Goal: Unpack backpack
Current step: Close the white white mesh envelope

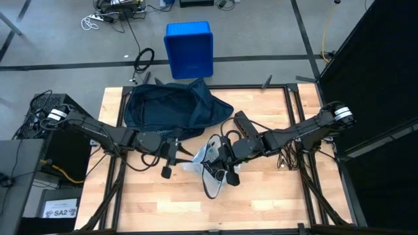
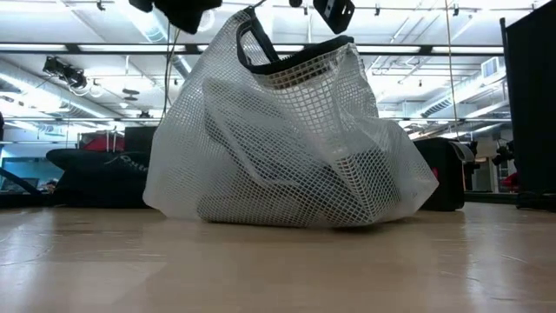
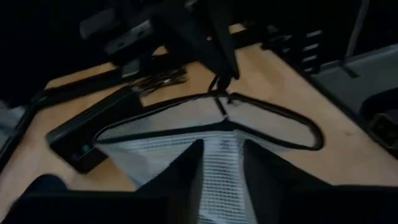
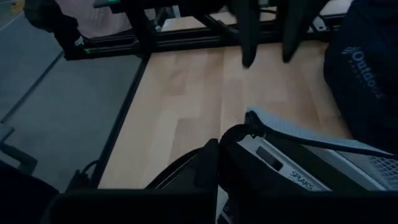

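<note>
A white mesh bag [image 1: 210, 156] with black trim stands in the middle of the table, dark items showing inside it [image 2: 295, 187]. Its bottom [image 2: 287, 217] rests on the wood. My right gripper [image 4: 224, 146] is shut on its top rim. My left gripper [image 3: 222, 146] hangs open just left of the bag, and the right wrist view shows its fingers [image 4: 249, 53] apart over bare wood with nothing between them. The dark navy backpack [image 1: 166, 108] lies slumped on the far left part of the table, with no gripper on it. My right gripper pinches the mesh bag's black-trimmed top rim [image 4: 254, 121] between its two fingers. The fingers slant down at it from the table's right side. The rim is drawn up under the fingers [image 3: 219, 93] while the bag's bottom stays on the table, so the mesh stands as a tent.
A bright blue plastic bin [image 1: 189, 49] stands on the floor beyond the far edge. A flat black bar [image 1: 243, 121] lies on the table right of the backpack. Cables trail on the floor at the far left. Bare wood lies along the near edge [image 1: 196, 205].
</note>
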You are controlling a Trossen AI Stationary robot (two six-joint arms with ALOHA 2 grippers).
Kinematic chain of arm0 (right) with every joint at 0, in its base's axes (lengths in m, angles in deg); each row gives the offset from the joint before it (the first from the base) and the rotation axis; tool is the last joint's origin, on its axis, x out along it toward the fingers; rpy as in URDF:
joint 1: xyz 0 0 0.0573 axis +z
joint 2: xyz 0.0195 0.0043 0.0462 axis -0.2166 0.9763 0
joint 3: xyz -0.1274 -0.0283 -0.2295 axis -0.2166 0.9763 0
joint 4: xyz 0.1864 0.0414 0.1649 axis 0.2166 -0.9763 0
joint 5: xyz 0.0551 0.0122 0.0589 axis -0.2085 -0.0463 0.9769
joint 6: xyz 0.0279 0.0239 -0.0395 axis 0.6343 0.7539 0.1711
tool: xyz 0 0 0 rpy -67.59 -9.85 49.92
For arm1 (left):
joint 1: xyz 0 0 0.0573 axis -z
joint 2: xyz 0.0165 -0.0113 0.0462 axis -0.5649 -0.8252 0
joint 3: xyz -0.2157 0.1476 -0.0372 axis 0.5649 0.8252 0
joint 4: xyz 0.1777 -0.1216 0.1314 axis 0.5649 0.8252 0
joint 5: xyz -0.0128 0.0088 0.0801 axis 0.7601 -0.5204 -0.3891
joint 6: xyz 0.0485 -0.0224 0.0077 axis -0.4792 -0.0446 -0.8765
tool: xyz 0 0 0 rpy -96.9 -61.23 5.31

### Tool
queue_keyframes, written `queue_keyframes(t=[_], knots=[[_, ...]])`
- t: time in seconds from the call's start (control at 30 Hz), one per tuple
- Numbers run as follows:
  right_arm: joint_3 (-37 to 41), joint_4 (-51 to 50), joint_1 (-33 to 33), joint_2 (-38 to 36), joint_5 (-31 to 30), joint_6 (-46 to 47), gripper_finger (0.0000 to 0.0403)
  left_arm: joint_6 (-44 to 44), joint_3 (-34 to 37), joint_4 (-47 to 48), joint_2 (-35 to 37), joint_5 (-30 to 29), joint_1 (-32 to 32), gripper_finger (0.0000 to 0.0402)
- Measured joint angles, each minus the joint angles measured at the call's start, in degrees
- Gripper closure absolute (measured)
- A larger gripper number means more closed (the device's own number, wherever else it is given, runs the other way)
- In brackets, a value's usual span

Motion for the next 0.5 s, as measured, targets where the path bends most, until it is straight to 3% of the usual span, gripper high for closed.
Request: queue_keyframes(t=[0.27, 0.5], knots=[[0.00, -0.06, -0.06, -0.02, 0.05, 0.00, 0.0403, 3.78, -0.02, -2.77, -5.64, -9.98, 3.00, 0.0200], [0.00, -0.17, -0.08, -0.02, 0.02, 0.02, 0.0403, 5.65, -3.41, -3.24, -10.54, -13.47, 4.48, 0.0171]])
